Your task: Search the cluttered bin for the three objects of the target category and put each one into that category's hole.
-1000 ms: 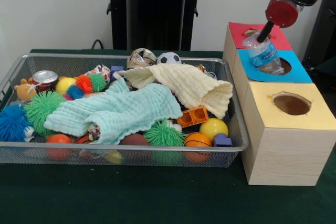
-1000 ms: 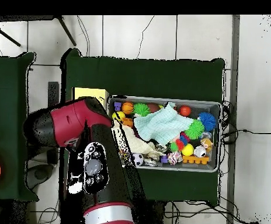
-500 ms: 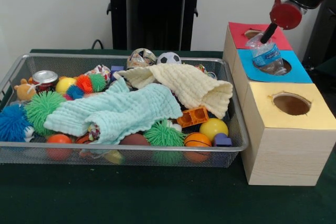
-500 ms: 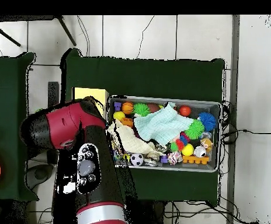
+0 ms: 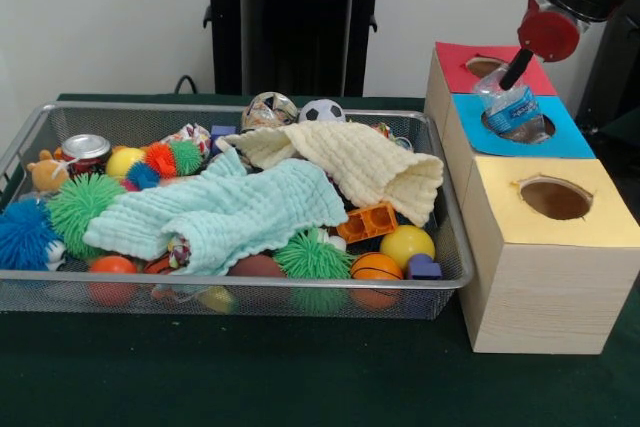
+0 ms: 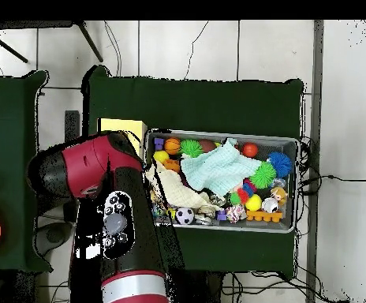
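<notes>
Red-and-black arm (image 6: pixel 99 173), seemingly grey-buttoned

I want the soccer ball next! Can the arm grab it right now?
Probably not yet: the gripper is over the blue box's hole with a bottle below. The soccer ball itself lies uncovered.

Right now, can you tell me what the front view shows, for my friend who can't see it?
A clear plastic bottle stands partly inside the hole of the blue-topped box, with the robot's gripper at its top. To the left, the bin is crammed with balls, spiky toys and two cloths.
</notes>
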Available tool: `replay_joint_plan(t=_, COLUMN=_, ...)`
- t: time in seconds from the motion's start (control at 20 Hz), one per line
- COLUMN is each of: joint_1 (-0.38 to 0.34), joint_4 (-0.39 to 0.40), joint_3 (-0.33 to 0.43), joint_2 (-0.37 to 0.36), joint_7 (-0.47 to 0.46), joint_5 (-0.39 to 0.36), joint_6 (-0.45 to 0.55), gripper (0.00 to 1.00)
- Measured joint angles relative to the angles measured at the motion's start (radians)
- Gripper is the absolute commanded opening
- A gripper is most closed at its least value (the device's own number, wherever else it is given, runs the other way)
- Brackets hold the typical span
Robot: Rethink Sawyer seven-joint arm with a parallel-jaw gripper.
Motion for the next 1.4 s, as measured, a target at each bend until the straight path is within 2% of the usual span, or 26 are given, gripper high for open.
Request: replay_joint_plan(t=1.4, joint_1=0.043, joint_4=-0.021, joint_3=-0.055, joint_2=0.006, joint_7=0.000, joint_5=0.035, joint_6=0.000, gripper=1.00)
